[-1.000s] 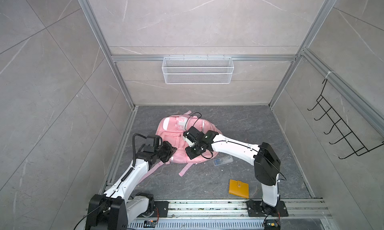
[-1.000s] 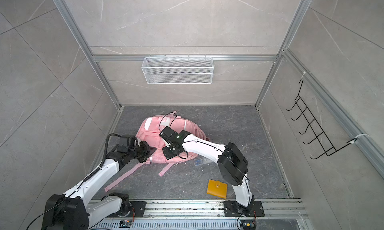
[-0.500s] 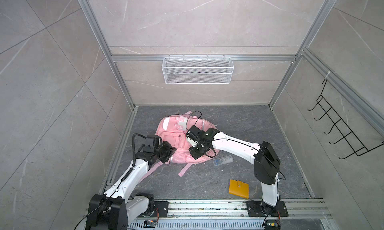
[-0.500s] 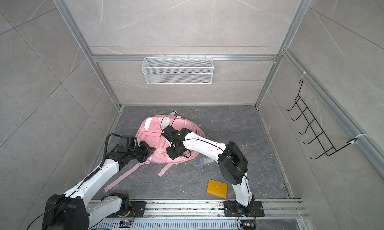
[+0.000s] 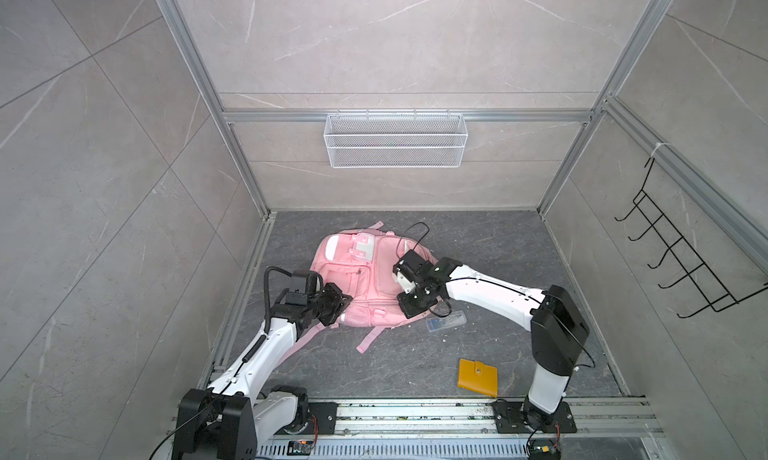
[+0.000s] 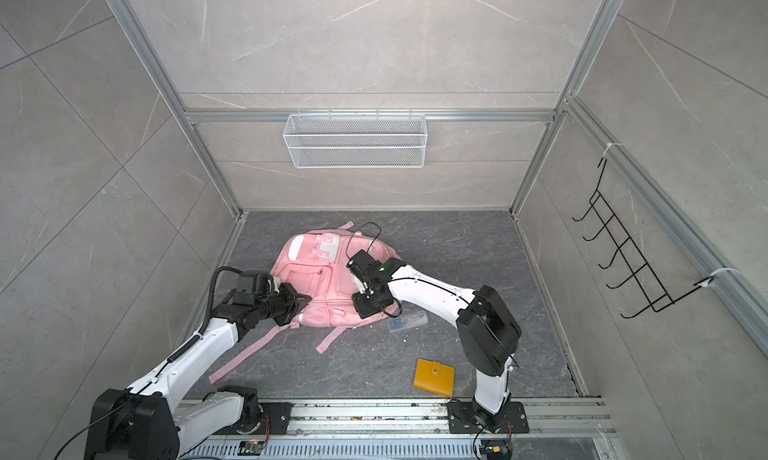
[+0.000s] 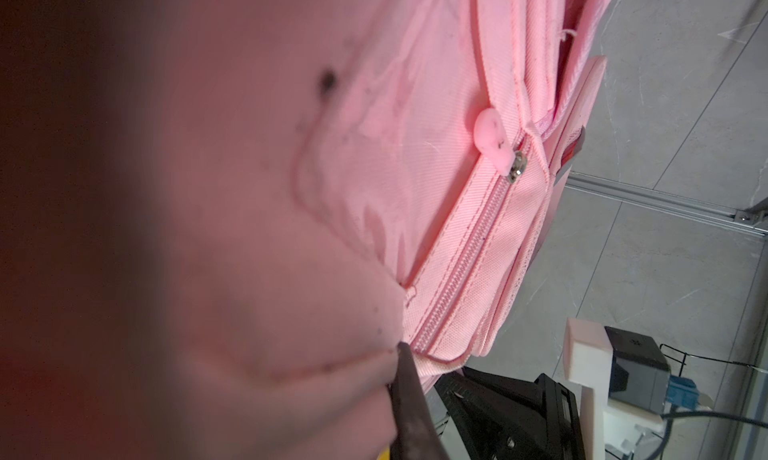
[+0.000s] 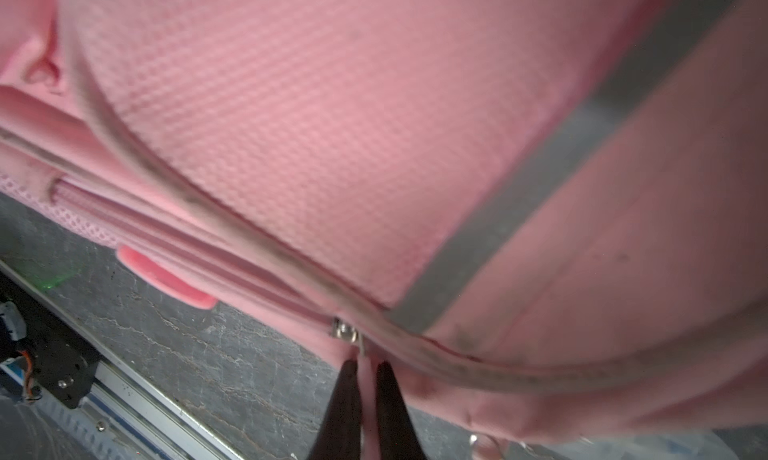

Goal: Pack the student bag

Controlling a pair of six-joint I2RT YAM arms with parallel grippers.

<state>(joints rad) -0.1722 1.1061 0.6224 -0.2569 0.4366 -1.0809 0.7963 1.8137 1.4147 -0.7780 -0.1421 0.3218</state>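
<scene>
The student bag [image 5: 361, 279] [image 6: 316, 279], a pink backpack, lies flat on the dark floor in both top views. My left gripper [image 5: 347, 302] [image 6: 306, 300] is at its near left corner, shut on a fold of the pink fabric. In the left wrist view one dark finger [image 7: 409, 395] shows, and bag cloth [image 7: 415, 146] hides the other. My right gripper [image 5: 402, 285] [image 8: 368, 370] is over the bag's right side. It is shut on the pink zipper pull [image 8: 368, 381], just below the metal slider [image 8: 345, 328].
A clear case [image 5: 446, 321] lies right beside the bag's near right edge, and a yellow wallet [image 5: 478, 377] nearer the front rail. Pink straps [image 5: 370, 339] trail forward on the floor. A wire basket [image 5: 395, 146] hangs on the back wall, a black hook rack [image 5: 685, 271] on the right wall.
My right gripper has slid a little to the right along the bag while shut on the zipper pull. The left arm has stayed where it was.
</scene>
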